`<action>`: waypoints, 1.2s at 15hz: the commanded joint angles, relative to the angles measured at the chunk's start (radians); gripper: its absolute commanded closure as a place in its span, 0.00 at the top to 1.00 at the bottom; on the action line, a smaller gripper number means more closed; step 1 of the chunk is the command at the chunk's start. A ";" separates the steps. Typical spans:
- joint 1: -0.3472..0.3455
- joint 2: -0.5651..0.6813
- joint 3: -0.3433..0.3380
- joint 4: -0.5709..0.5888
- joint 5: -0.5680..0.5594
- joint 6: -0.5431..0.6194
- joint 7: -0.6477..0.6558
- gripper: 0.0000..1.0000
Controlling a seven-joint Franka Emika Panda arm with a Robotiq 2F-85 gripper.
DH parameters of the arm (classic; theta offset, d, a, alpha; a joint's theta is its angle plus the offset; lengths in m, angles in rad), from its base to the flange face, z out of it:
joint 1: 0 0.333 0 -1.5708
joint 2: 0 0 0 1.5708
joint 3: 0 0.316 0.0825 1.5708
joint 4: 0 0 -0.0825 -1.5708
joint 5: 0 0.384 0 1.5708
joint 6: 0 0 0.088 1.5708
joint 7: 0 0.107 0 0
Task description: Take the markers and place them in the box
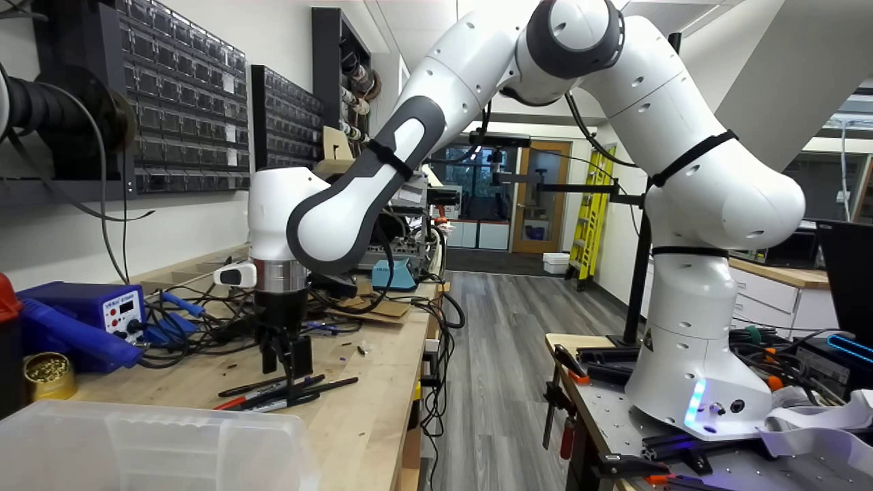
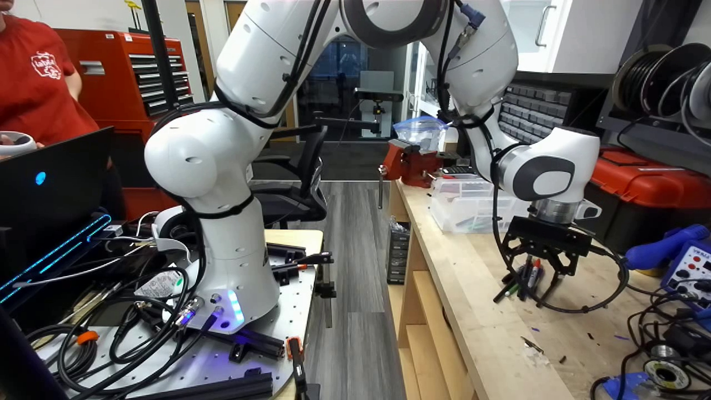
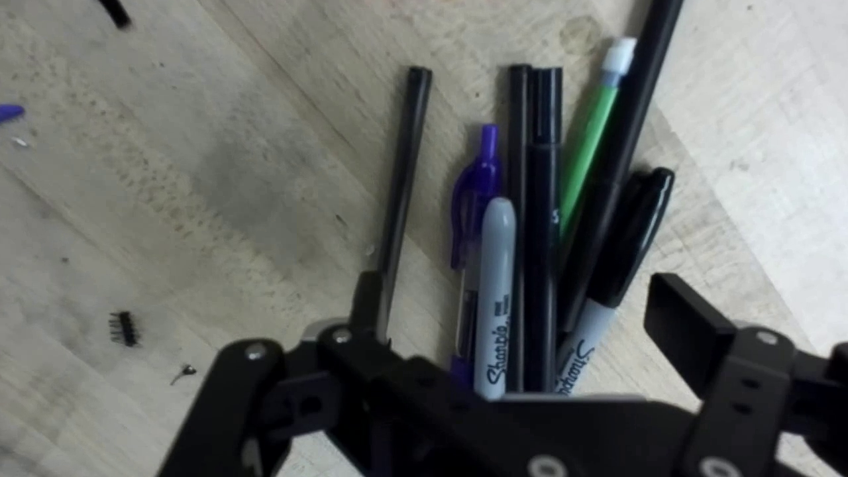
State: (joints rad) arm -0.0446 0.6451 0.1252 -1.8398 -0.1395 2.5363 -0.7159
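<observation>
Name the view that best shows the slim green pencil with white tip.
The wrist view: it shows the slim green pencil close up, white tip included, lower end hidden. An exterior view shows only a short green piece; elsewhere I can't distinguish it.

In an exterior view, dark drawer cabinets (image 1: pixel 184 102) line the left wall (image 1: pixel 194 225); grey plank flooring (image 1: pixel 498 348) runs toward a far wooden door (image 1: pixel 541 198), a yellow ladder (image 1: pixel 593 213) right of it; in an exterior view, a red tool chest (image 2: pixel 100 86) stands far left.
</observation>
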 commanded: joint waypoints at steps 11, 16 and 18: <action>-0.040 -0.005 0.047 -0.030 0.038 0.060 -0.034 0.17; -0.023 -0.026 0.043 -0.045 0.040 0.054 -0.008 0.06; -0.013 -0.040 0.042 -0.049 0.041 0.042 0.017 0.06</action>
State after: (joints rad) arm -0.0564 0.6589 0.1553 -1.8396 -0.1104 2.5753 -0.7301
